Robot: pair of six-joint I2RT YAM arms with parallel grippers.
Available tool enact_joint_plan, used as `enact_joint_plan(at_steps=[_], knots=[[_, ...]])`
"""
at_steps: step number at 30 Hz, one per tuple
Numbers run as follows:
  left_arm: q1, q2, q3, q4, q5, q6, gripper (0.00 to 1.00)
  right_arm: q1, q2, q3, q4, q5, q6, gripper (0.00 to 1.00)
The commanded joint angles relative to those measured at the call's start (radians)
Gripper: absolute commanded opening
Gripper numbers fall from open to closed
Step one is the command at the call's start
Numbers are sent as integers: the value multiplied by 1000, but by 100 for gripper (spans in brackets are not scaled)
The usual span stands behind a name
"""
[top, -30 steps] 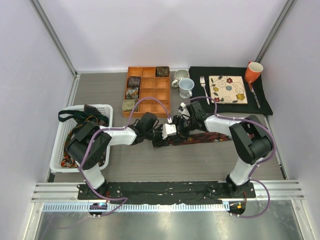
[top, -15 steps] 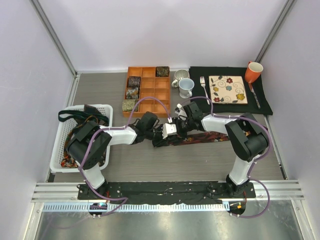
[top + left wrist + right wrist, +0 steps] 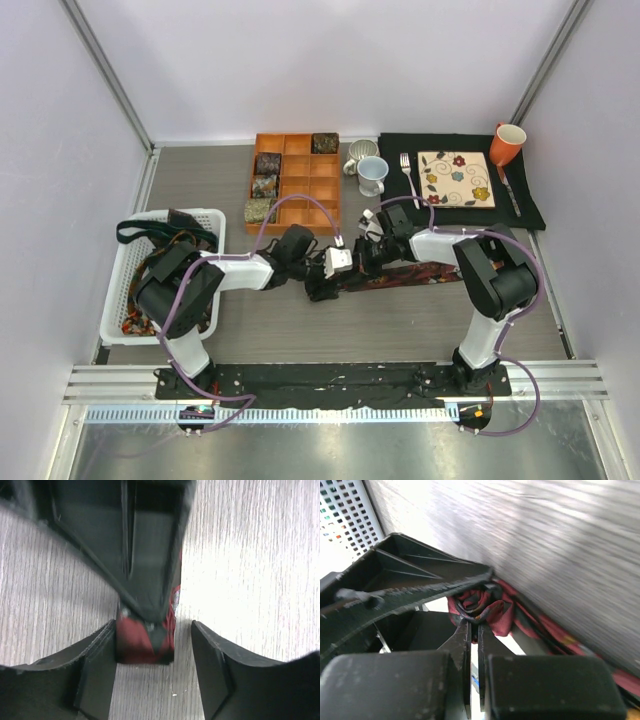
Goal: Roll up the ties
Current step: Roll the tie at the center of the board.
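A maroon patterned tie (image 3: 410, 275) lies flat on the table, running right from the two grippers. Its left end is curled into a small roll (image 3: 492, 612). My right gripper (image 3: 474, 627) is shut on that roll, fingers almost together. It reaches left over the tie in the top view (image 3: 358, 262). My left gripper (image 3: 153, 632) is open around the same roll (image 3: 137, 645). The roll touches its left finger, with a gap to the right finger. The right gripper's black fingers come in from above. In the top view the left gripper (image 3: 318, 283) sits at the tie's left end.
An orange compartment tray (image 3: 300, 190) behind the grippers holds several rolled ties (image 3: 264, 186). A white basket (image 3: 125, 270) at the left holds loose ties (image 3: 165, 245). Two mugs (image 3: 370, 172) stand behind. A black placemat (image 3: 530, 205) carries a plate (image 3: 455, 178), a fork (image 3: 407, 172) and an orange mug (image 3: 507, 143).
The right wrist has swung a little left and back while staying at the tie's left end. The left arm has hardly moved. The tie's long part lies as before.
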Motion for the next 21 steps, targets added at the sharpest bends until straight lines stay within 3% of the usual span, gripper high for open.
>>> enact_joint_plan(at_steps=[1,8,21], knots=[[13,13,-51,46,53,-63,63,-34,48,-54,-70,93,-25,1],[24,-1,-119,267,72,-146,70,-95,71,-74,-127,102,-39,1],[4,97,-64,388,73,-155,78,-115,120,-42,-198,198,-91,1]])
